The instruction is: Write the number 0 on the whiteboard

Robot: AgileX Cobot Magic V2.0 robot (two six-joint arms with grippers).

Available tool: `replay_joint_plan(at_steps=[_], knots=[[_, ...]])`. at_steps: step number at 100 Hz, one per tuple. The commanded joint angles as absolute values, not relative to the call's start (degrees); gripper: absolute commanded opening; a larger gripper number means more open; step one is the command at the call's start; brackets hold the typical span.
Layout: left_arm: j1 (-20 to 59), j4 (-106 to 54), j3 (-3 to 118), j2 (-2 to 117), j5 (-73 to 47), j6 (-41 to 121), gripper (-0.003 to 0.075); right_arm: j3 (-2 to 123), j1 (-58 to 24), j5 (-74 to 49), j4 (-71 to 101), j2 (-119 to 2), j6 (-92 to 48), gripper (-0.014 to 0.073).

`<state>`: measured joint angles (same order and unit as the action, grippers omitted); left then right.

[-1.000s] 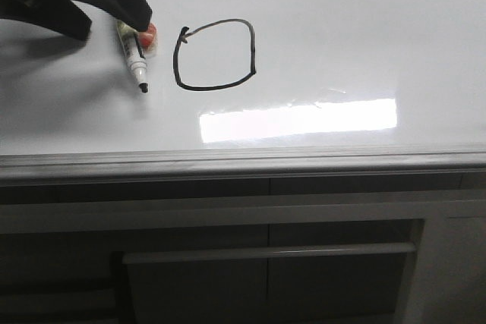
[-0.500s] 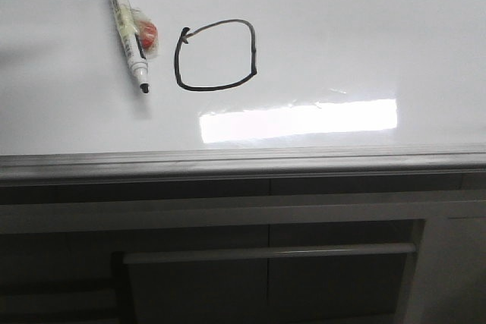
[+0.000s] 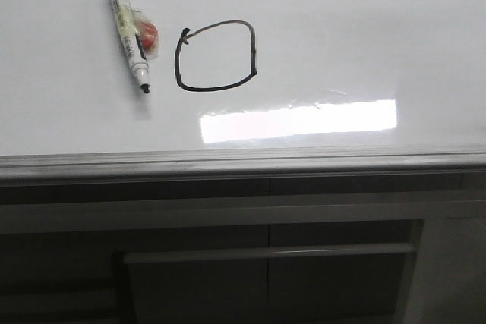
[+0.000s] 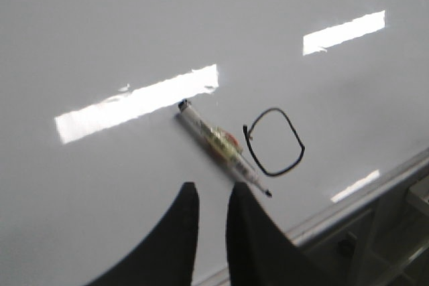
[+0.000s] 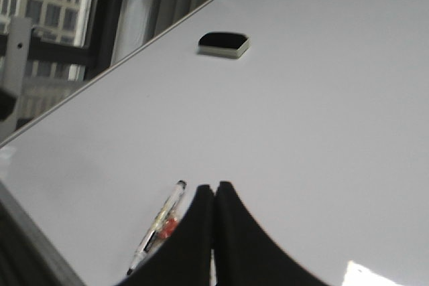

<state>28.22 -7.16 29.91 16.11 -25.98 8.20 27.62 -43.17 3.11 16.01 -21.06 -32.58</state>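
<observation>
The number 0 (image 3: pixel 216 55) is seen as a closed black loop on the whiteboard (image 3: pixel 364 28), toward the left of the board's near half, and the task is judged to be done as far as the drawing goes. A marker (image 3: pixel 128 32) is seen lying flat just beside the loop, apart from it, with its uncapped tip pointed toward the grey edge rail (image 3: pixel 243 158). A red piece is fixed to its barrel; what it is cannot be told.

The left gripper (image 4: pixel 209 195) is raised above the board, its fingers a little apart and holding nothing. The right gripper (image 5: pixel 214 195) is held off the board too, fingers pressed together and empty. An eraser (image 5: pixel 223 43) lies well apart, at the far end of the board.

The main risks are judged as follows. The fresh ink could be smeared if an arm is swept low across the loop. The marker could be nudged and rolled, so that a stray line is drawn by the bare tip or the 0 is crossed. The tip could also dry out if left uncapped.
</observation>
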Motion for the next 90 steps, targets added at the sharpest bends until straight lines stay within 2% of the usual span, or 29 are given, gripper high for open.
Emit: replay_joint_plan(at_steps=[1, 25, 90], knots=[[28.0, -7.4, 25.5, 10.9, -22.6, 7.7, -0.0017, 24.1, -42.9, 15.7, 15.9, -19.2, -32.5, -0.0069], [28.0, -8.7, 19.0, 0.6, -22.6, 7.7, -0.0020, 19.5, -42.9, 17.3, 15.9, -18.1, -32.5, -0.0069], [27.8, -8.7, 17.1, -0.1, -20.6, 7.9, -0.0020, 19.3, -42.9, 16.2, 15.9, -18.1, -32.5, -0.0069]])
